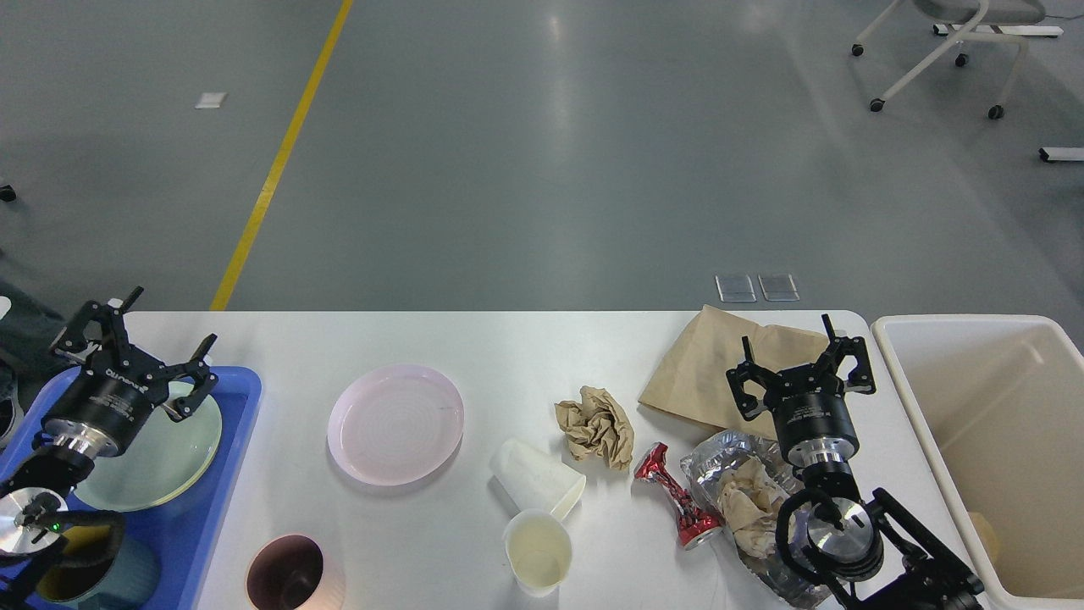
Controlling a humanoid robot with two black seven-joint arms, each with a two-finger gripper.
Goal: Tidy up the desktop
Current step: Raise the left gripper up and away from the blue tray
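Note:
The white desktop (508, 347) carries a pink plate (395, 424), a crumpled brown paper ball (595, 426), a tipped white cup (536, 478), an upright white cup (537, 552), a crushed red can (677, 500), a foil bag (745, 500) and a flat brown paper bag (707, 368). A dark cup (285, 574) stands at the front edge. My left gripper (169, 326) hangs open over the far left corner, above the blue tray (216, 474). My right gripper (788, 343) is open above the brown paper bag, nothing between its fingers.
The blue tray holds a pale green plate (161, 466) and a teal mug (97, 576). A cream bin (999, 440) stands at the desktop's right end. Grey floor with a yellow line (279, 157) lies beyond, and a wheeled chair base (940, 59) at the far right.

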